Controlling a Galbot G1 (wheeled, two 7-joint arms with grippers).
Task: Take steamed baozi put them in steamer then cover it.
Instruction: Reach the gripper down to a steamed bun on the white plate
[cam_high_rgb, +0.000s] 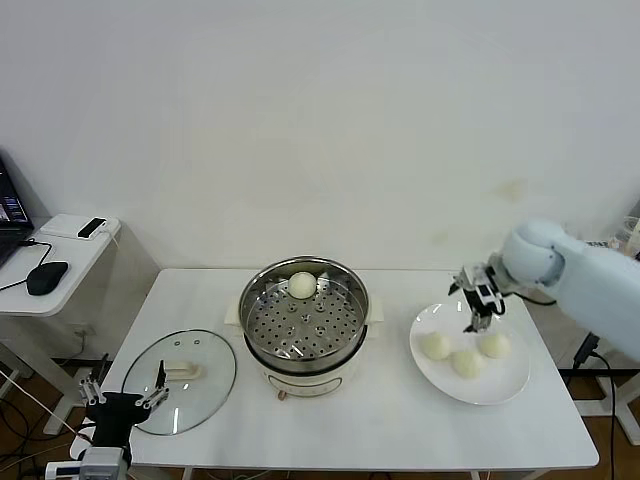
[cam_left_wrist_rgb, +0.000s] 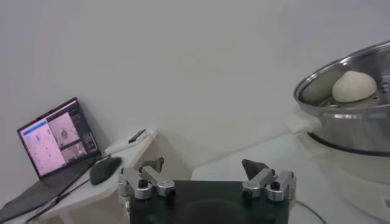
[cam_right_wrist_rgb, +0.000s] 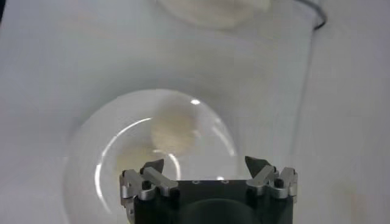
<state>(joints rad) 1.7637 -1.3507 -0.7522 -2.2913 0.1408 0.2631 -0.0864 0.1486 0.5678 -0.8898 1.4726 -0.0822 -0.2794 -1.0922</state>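
My right claw (cam_high_rgb: 484, 303) hangs wide and empty above the white plate (cam_high_rgb: 500, 385) holding three steamed baozi (cam_high_rgb: 435, 346); a fourth sits inside the steamer (cam_high_rgb: 304, 322). My left claw (cam_high_rgb: 125, 391) waits wide by the cover (cam_high_rgb: 180, 378) on the counter (cam_high_rgb: 390, 425).

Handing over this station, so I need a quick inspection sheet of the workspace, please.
Surface: white table, no spills seen.
Job's things: one cream-white round bun in the shiny steel steamer; three buns on the flat white plate; clear glass lid lying flat on the table.
Clutter: nothing seen.
Grippers: right gripper open above the plate; left gripper open, raised beside the lid.
Cables: black mouse lead.
Surroundings: side desk with laptop, mouse.
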